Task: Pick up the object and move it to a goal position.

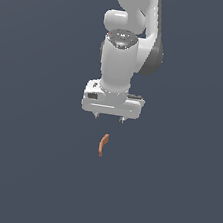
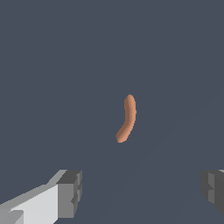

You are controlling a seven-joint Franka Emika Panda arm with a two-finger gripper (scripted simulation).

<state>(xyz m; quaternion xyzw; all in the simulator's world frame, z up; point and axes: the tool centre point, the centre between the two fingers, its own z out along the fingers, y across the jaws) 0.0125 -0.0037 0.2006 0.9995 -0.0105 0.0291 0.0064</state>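
Observation:
The object [image 1: 103,145] is a small curved orange-brown strip lying on the dark grey surface, just below the white arm in the exterior view. In the wrist view the object [image 2: 127,118] lies alone on the surface, beyond the fingertips. My gripper [image 1: 109,117] hangs above the object, apart from it, pointing down. It is open: two short fingertips [image 1: 97,115] stand wide apart with nothing between them. The wrist view shows the gripper [image 2: 142,192] with one grey pad at each side and a wide empty gap.
A plain dark grey surface [image 1: 23,171] fills both views. The white arm [image 1: 126,45] rises to the top edge of the exterior view.

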